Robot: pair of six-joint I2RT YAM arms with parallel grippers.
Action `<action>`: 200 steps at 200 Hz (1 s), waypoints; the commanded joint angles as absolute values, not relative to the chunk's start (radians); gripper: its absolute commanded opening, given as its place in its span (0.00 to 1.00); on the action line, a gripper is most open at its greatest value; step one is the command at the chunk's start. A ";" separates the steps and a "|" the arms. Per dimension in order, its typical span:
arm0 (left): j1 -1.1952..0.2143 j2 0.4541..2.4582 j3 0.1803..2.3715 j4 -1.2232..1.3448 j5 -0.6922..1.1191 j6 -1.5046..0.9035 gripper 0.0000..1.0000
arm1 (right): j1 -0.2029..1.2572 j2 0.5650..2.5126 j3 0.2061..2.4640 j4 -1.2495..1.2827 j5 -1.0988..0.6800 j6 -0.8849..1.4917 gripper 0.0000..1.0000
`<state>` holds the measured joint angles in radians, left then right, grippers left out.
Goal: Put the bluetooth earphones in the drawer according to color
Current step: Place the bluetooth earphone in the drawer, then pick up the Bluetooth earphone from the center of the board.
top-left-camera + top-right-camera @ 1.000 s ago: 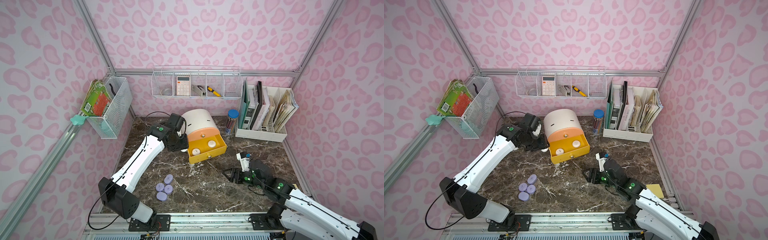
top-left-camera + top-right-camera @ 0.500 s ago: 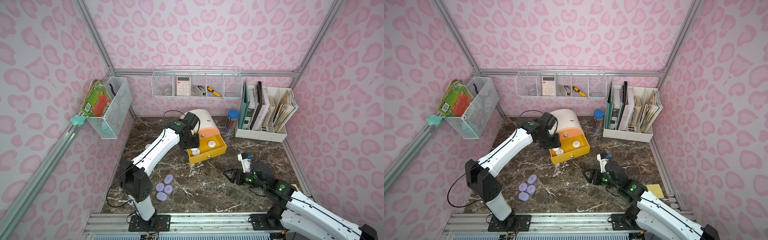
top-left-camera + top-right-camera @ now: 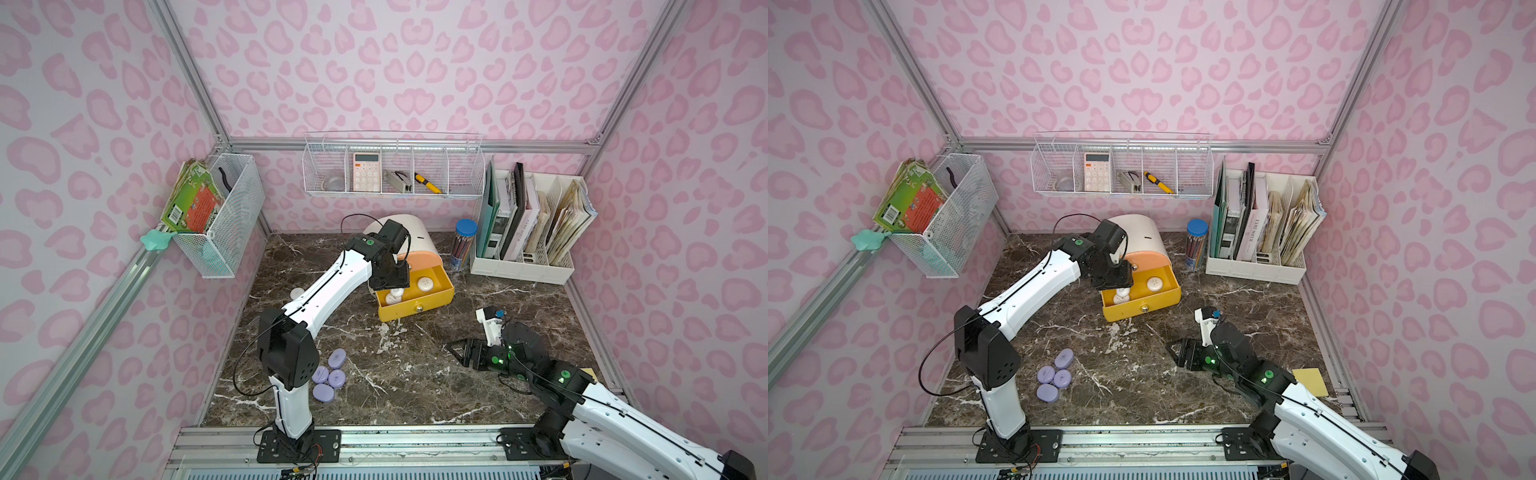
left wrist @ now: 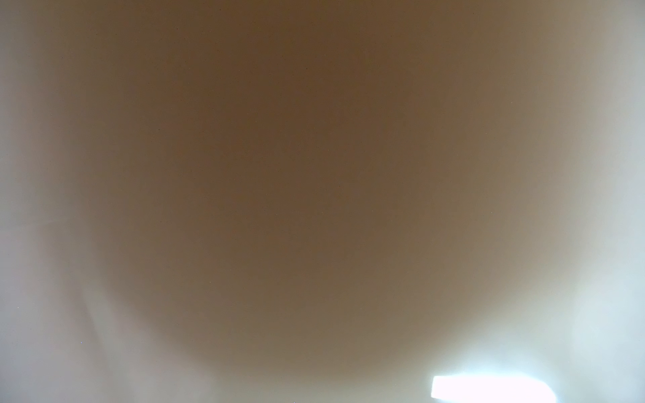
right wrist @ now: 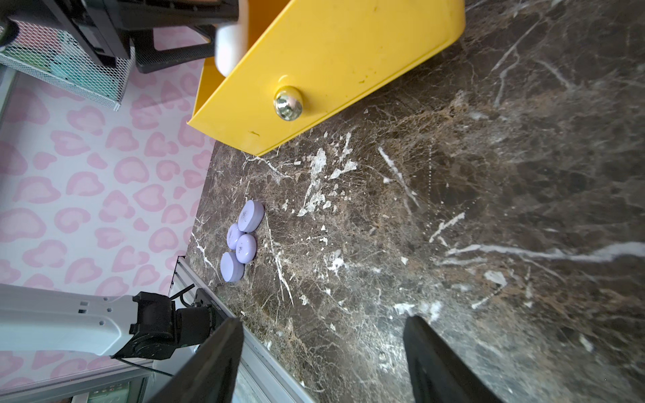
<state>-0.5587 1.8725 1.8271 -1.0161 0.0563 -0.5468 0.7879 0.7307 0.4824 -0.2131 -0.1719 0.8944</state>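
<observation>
The drawer cabinet (image 3: 415, 232) is white with a round top; its yellow drawer (image 3: 415, 306) is pulled out under the peach front (image 3: 424, 259). White earphone cases lie in the drawer, one on the right (image 3: 424, 284) and others (image 3: 394, 296) at the left under my left gripper (image 3: 392, 284). That gripper hangs low over the drawer's left end, and a white case (image 5: 227, 49) shows at its fingertips. The left wrist view is a tan blur. Another white case (image 3: 296, 293) lies on the table left of the arm. Several lavender cases (image 3: 332, 374) cluster at the front left. My right gripper (image 5: 321, 319) hovers open over bare table.
A white file rack (image 3: 523, 266) with books stands at the back right, beside a pencil tube (image 3: 464, 241) with a blue lid. Wire baskets hang on the back wall (image 3: 392, 168) and the left wall (image 3: 224, 216). A yellow sticky note (image 3: 1310, 380) lies front right.
My left arm swung from the cabinet's left side to above the yellow drawer and lowered into its left end. The right arm has stayed still.
</observation>
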 commanded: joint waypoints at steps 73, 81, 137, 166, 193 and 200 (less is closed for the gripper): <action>-0.521 1.691 1.682 -1.108 -0.120 -0.604 0.84 | 0.788 0.726 0.480 -0.204 -0.174 0.900 0.75; -0.501 1.673 1.650 -1.099 -0.133 -0.611 0.84 | 0.788 0.724 0.477 -0.202 -0.174 0.902 0.75; -0.304 1.574 1.486 -1.023 -0.166 -0.641 0.86 | 0.786 0.697 0.456 -0.202 -0.174 0.907 0.76; -0.199 1.631 1.493 -1.025 -0.194 -0.653 0.87 | 0.787 0.698 0.451 -0.195 -0.181 0.907 0.76; -0.113 1.707 1.508 -1.005 -0.202 -0.678 0.87 | 0.785 0.695 0.445 -0.193 -0.183 0.902 0.77; -0.096 1.730 1.511 -0.993 -0.204 -0.688 0.87 | 0.783 0.694 0.443 -0.191 -0.186 0.902 0.77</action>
<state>-0.1459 1.6814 1.4979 -1.0214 -0.1780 -0.6521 0.7864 0.6975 0.4477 -0.2111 -0.1768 0.9115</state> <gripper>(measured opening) 0.870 0.770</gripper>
